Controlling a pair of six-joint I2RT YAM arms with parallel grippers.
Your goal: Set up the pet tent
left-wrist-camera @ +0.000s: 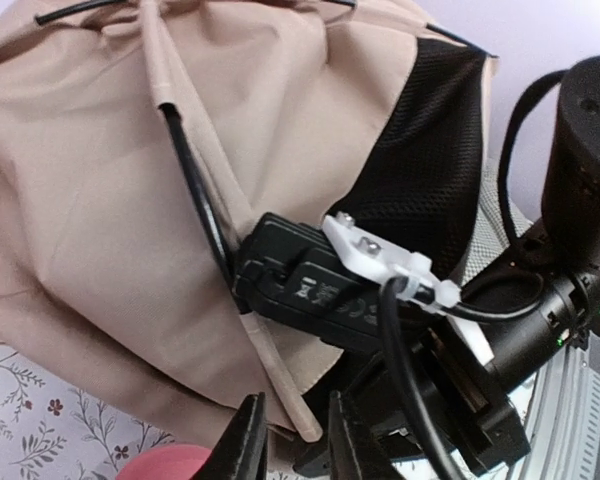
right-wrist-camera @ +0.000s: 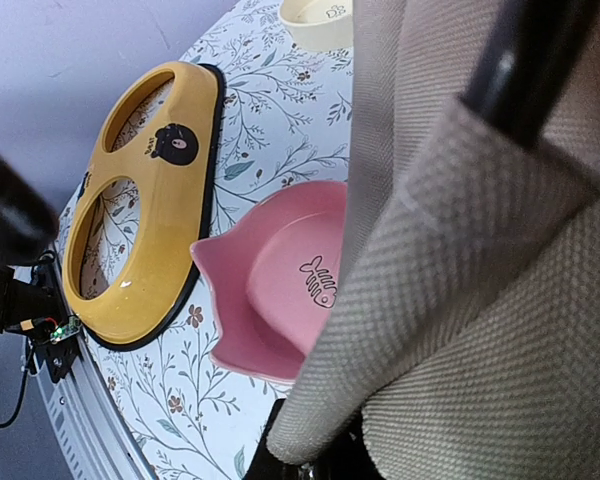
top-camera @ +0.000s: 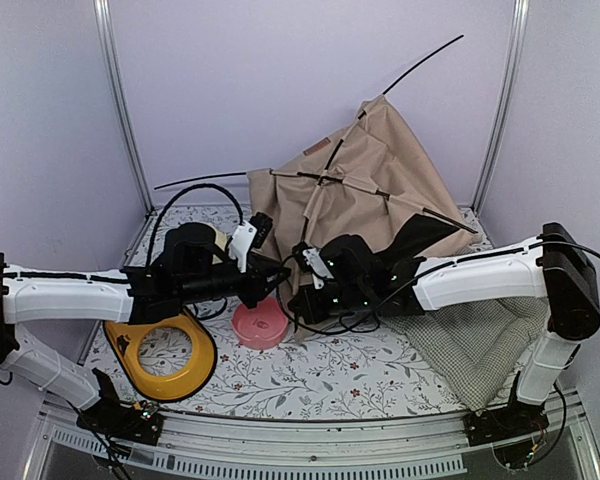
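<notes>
Right wrist: pet tent (right-wrist-camera: 480,300) fabric buries right gripper (right-wrist-camera: 310,462), grasp impossible to tell; left gripper (left-wrist-camera: 294,425) parted just short of the fabric.

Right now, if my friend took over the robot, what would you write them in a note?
Right end effector: shut on the pet tent, near its front lower edge.
Left end effector: fingers parted just short of a pole sleeve; not clamped.
Tent: slumped and crumpled at the back of the table, black poles partly in sleeves, ends sticking out.
Done: poles partly threaded.
Left: finish threading, raise and spread it open.
</notes>
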